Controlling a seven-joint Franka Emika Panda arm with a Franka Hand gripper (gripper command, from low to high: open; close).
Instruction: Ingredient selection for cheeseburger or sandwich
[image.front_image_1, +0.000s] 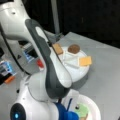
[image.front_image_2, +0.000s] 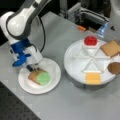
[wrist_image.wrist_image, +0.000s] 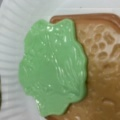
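A green lettuce (image.front_image_2: 44, 78) leaf lies on a tan bread slice (image.front_image_2: 32, 75) on the round white paper plate (image.front_image_2: 53, 75); this is the sandwich stack as it stands. The wrist view looks down at a slant on the lettuce (wrist_image.wrist_image: 53, 67) covering the left part of the bread (wrist_image.wrist_image: 105, 67). My gripper (image.front_image_2: 33, 67) hovers just over the stack's far left edge, open, with nothing in it. The sectioned white tray (image.front_image_2: 75, 58) holds the red tomato (image.front_image_2: 90, 40), a second bread slice (image.front_image_2: 111, 48), the brown patty (image.front_image_2: 115, 68) and the yellow cheese (image.front_image_2: 93, 78).
In a front view the arm (image.front_image_1: 47, 62) hides part of the tray (image.front_image_1: 75, 70) and the plate (image.front_image_1: 93, 107). A blue-lit device and an orange item (image.front_image_2: 81, 28) sit behind the tray at the grey table's far side.
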